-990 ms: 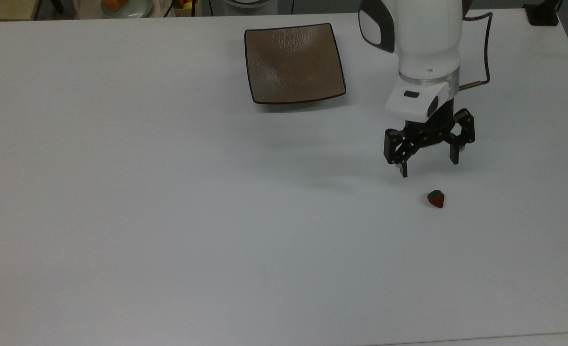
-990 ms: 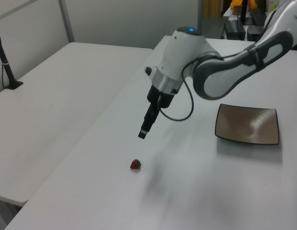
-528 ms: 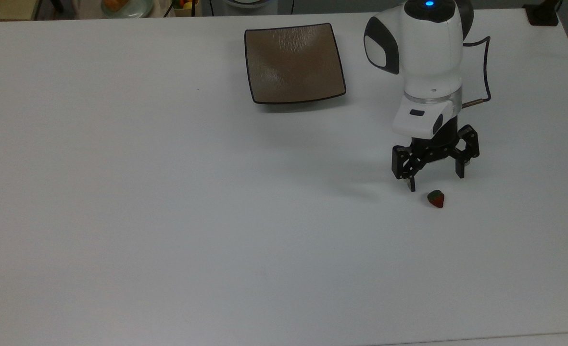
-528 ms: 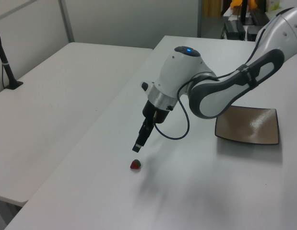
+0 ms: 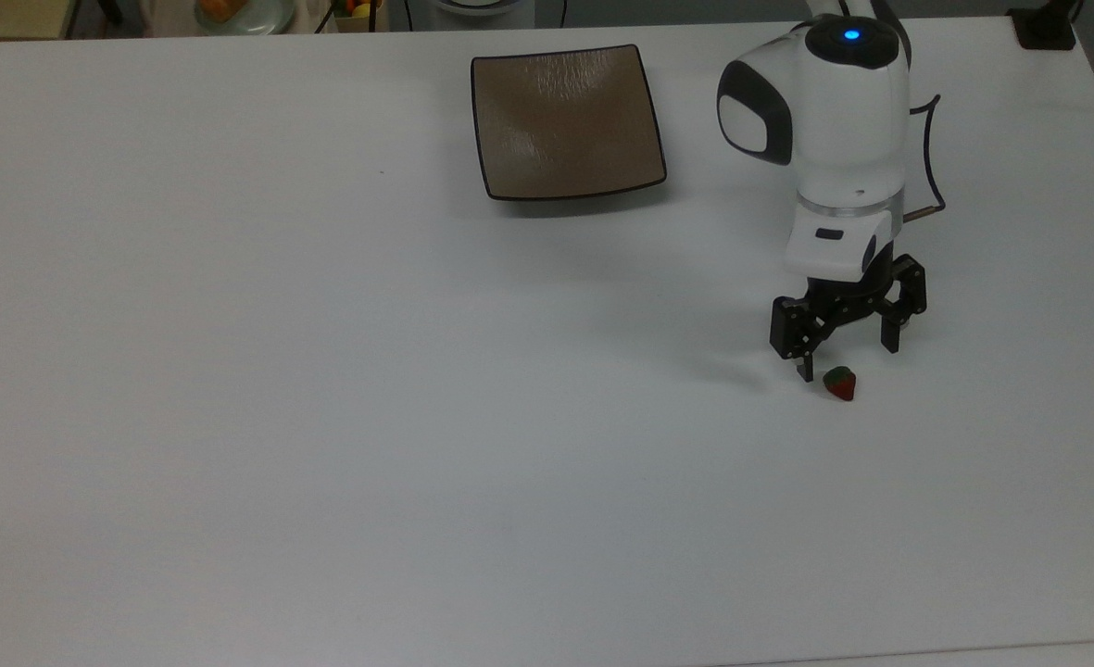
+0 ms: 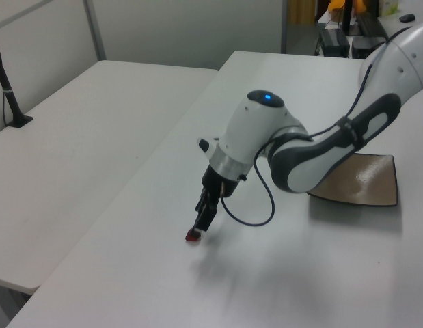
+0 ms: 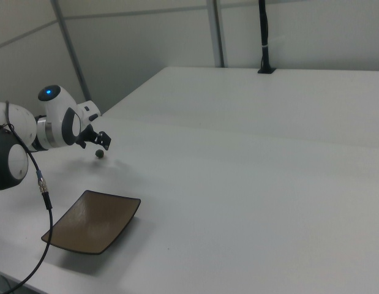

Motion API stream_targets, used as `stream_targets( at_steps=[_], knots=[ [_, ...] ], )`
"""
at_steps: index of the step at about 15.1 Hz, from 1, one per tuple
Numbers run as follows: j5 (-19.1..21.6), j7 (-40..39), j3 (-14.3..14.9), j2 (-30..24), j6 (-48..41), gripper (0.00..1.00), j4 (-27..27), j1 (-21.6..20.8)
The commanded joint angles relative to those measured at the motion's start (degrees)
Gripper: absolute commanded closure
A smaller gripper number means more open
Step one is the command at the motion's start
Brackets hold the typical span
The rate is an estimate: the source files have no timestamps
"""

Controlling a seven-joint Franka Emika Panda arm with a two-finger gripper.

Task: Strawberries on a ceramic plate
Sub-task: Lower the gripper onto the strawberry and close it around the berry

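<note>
Gripper (image 5: 848, 364): fingers spread wide, empty, low over my table (image 5: 324, 417), straddling just above the strawberry (image 5: 840, 383) at the top view's right. Ceramic plate (image 5: 565, 120): well apart, at the top view's far centre, nothing on it.

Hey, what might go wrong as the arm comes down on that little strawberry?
The gripper hangs open just above the tiny red strawberry with a green cap, which looks off-centre between the jaws in the top view; a fingertip could nudge it or the grasp miss. The square brown ceramic plate sits far off, so a weak grip might drop it.
</note>
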State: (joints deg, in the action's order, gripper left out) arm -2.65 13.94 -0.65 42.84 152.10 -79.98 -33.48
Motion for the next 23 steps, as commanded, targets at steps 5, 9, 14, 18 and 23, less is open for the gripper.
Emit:
stream_targets(
  at_steps=[5, 9, 14, 18, 23],
  knots=[
    [-1.92, 1.18, 1.35, 3.74, 3.81, 0.00, 2.38, -0.89],
    [-4.82, 1.18, 1.26, 4.09, 3.99, 0.18, 2.20, -0.98],
    [-5.00, 1.09, 1.26, 4.09, 3.99, 0.62, 2.02, -1.06],
    [-4.91, 1.18, 1.26, 3.92, 3.64, 0.85, 1.94, -1.41],
    [-4.74, 1.18, 1.35, 1.12, 2.85, 0.91, 1.15, -1.42]
  ],
)
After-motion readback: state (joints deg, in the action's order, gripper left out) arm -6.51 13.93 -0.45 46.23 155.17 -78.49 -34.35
